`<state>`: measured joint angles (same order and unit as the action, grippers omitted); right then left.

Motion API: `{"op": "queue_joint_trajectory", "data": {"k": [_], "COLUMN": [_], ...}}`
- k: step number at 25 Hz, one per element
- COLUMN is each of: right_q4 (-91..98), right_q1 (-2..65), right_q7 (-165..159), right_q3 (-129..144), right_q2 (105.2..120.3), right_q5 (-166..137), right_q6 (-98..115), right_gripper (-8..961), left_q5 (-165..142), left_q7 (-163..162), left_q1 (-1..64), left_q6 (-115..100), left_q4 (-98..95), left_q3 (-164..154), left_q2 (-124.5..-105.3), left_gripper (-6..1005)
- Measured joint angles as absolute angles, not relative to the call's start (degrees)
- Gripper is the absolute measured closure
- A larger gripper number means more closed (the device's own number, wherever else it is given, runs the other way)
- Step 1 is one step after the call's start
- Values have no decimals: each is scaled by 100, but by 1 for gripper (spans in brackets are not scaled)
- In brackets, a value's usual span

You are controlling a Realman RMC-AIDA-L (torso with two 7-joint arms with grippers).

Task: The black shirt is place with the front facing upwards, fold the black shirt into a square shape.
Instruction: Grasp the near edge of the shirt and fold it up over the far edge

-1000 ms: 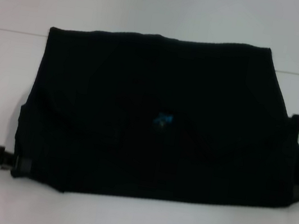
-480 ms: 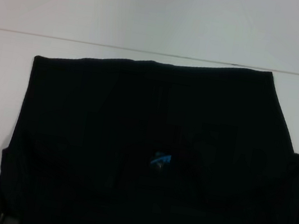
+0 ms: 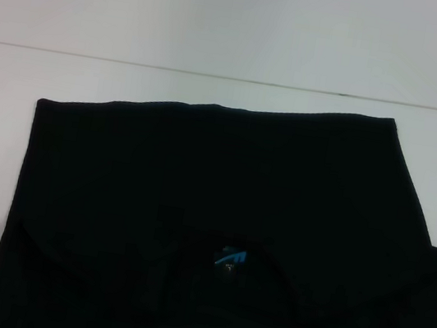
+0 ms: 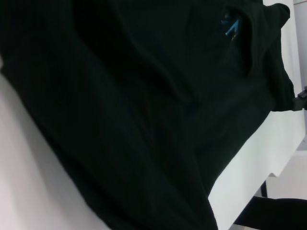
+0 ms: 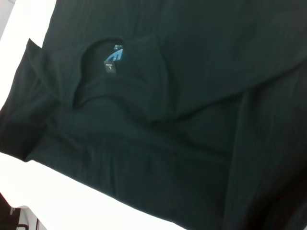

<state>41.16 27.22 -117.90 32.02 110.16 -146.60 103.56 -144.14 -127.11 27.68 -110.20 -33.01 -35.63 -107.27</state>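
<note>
black shirt on white bench — folded flap, blue neck label toward robot | long axis left-right | right claw in view at shirt's edge; grip state can't tell — neither arm visibly nearer

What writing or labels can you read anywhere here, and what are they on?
"L" appears to be printed on the small dark tag just below the blue neck label inside the collar of the black shirt; I am not certain of the letter.
A small dark tag above that label carries marks too blurred to read.
In the head view the label shows only as a blue patch, nothing legible.
No lettering shows on the shirt's cloth or on the white table.
</note>
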Motion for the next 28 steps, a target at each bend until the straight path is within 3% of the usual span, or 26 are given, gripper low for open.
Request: {"op": "queue_joint_trajectory", "data": {"k": [5,12,20,23,28], "right_q4": [3984,3263,2933,2645,2311], "right_q1": [2767,3074,3187,3247,3384], "right_q7": [-11797,-11928,-12464,-12455,-12111], "right_q3": [2747,1728,1357,1372,1373], "right_q2": [10978,10784,10745,10805,11063], "right_q5": [-14616,-14553,-13251,-12616,-11761], "right_q6": [10247,10012,9180,8657,7685], "right_gripper": [950,950,951,951,951], "left_q5": [-14368,-14359,-13934,-13572,-12771], "left_q7": [-12626,-12646,-12707,-12726,-12567], "left_q1": [2805,2949,3135,3124,3101], "left_q6": [-10855,-10566,-9834,-9469,-8508], "left_q4": [-3282,-3241,-3239,-3206,-2815], "left_q3": [-3201,-2082,-872,-789,-748], "left_q2": [-10720,-10712,-10690,-10713,-10760], "left_gripper": [997,998,998,998,997]}}
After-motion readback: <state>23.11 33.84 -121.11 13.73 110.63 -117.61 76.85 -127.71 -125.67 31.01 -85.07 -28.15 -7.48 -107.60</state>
